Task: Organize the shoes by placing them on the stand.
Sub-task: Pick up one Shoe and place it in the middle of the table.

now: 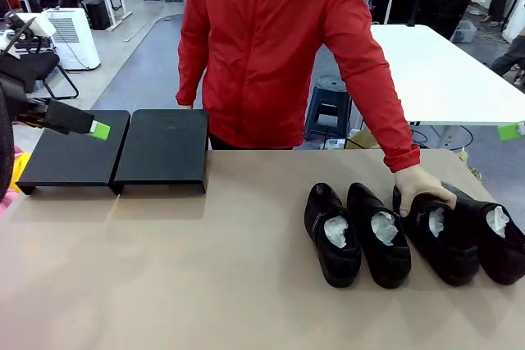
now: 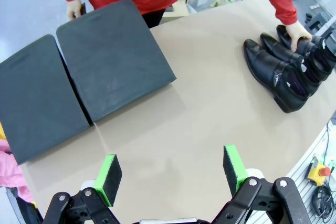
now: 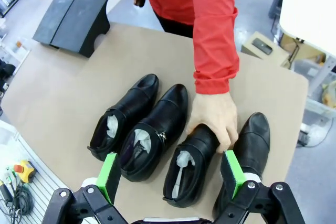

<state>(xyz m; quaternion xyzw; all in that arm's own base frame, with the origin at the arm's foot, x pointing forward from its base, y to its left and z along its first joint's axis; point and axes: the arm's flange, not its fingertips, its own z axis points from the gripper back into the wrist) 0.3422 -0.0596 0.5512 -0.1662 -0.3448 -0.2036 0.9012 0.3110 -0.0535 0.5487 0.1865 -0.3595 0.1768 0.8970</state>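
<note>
- Four shoes (image 1: 379, 235) sit in a row on the right half of the surface (image 1: 205, 284). They're glossy black dress shoes with white paper stuffed in, and none of them is on the stand (image 1: 164, 149) yet.
- The stand is two flat black platforms side by side at the far left, well apart from the shoes, with nothing on top.
- My right claw (image 3: 170, 169) is tilted, off to the right of the row, spread wide and holding nothing. Looking down it, the two middle shoes lie between my green pads (image 3: 109, 174).
- Long axis: toes point away from me toward the person (image 1: 271, 47), heels and openings toward my side, angled a bit. The line between my pads runs across the shoes' width, so I reckon straddling one needs hardly any wrist roll.
- My left claw (image 2: 170, 169) is wide open and empty too, up near the stand, with the shoes way off across the surface. So the right arm is clearly the nearer one for the pick, and the carry then goes leftward to the stand.
- One catch: the person's hand (image 3: 212, 119) rests on the toe end of the third shoe from the left, just beside the fourth.
- I'd go for the leftmost shoe (image 3: 126, 116). It's clear of that hand and closest to the stand.
</note>
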